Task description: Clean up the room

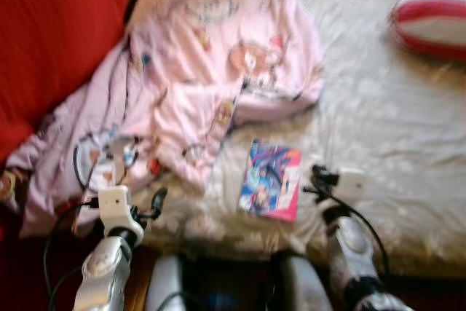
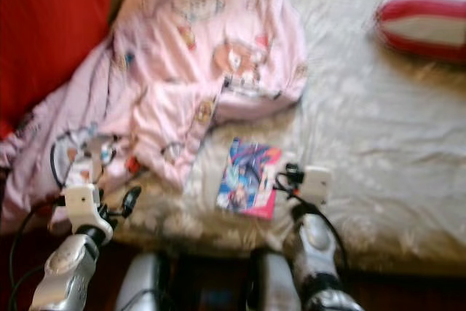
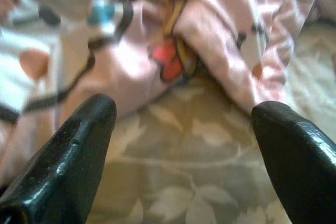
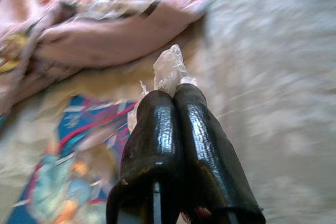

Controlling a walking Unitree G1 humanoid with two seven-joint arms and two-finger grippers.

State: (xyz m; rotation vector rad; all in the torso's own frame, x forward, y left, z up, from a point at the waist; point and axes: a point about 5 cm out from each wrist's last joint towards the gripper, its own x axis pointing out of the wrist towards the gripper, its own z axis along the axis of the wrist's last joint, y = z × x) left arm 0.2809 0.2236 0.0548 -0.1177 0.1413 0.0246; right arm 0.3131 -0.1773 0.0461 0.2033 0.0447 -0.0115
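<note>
Right wrist view, right gripper (image 4: 176, 90) fingers pressed together on a clear plastic scrap (image 4: 169, 69) above the bed (image 1: 378, 107), left gripper (image 3: 184, 124) fingers spread apart (nothing held), colourful book (image 1: 271, 180) between, pink blanket (image 1: 218, 56) beyond, striped pillow (image 1: 431, 21) farthest.

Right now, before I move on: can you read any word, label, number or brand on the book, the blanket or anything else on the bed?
Nothing can be read; the head views are blurred.
Colourful book: bright cover art, any title too blurred to read.
Pink blanket: cartoon prints, no legible words.
Striped red and white cushion: no text to be seen.
Clear crumpled wrapper pinched in the right tool: no print visible.
</note>
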